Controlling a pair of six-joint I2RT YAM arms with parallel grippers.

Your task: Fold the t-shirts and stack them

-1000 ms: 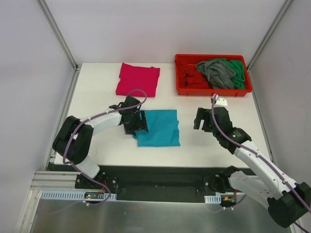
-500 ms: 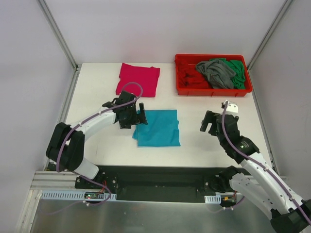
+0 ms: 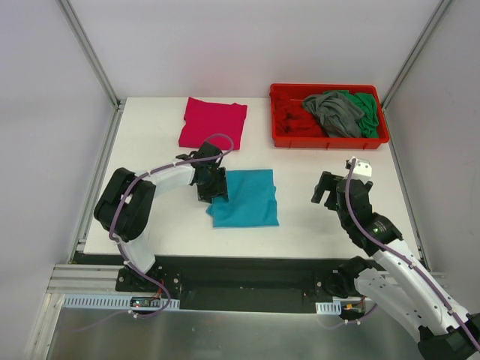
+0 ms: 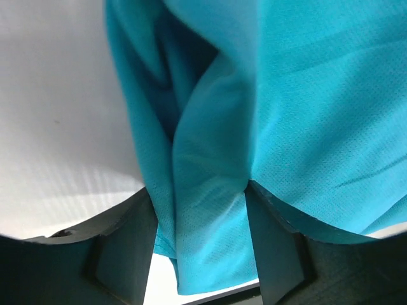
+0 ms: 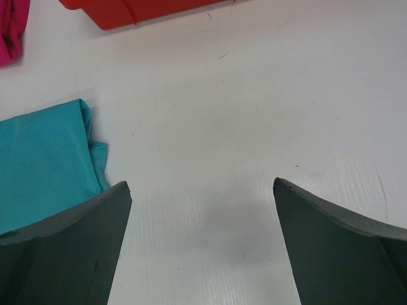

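Note:
The teal-blue t-shirt (image 3: 251, 199) lies folded on the white table, in front of centre. My left gripper (image 3: 214, 187) is at its left edge. In the left wrist view the gripper (image 4: 200, 219) has a bunched fold of the teal shirt (image 4: 210, 165) between its closing fingers. The magenta-pink t-shirt (image 3: 213, 123) lies folded at the back left. Grey (image 3: 334, 111) and green (image 3: 367, 106) shirts lie crumpled in the red tray (image 3: 285, 139). My right gripper (image 3: 327, 187) is open and empty over bare table, right of the teal shirt (image 5: 38, 159).
The red tray stands at the back right; its corner shows in the right wrist view (image 5: 127, 9). Metal frame posts rise at the back corners. Bare white table (image 5: 254, 114) lies between the teal shirt and my right gripper.
My left gripper moved right from beside the teal shirt onto its left edge and is closing on a fold. My right arm moved a little to the right.

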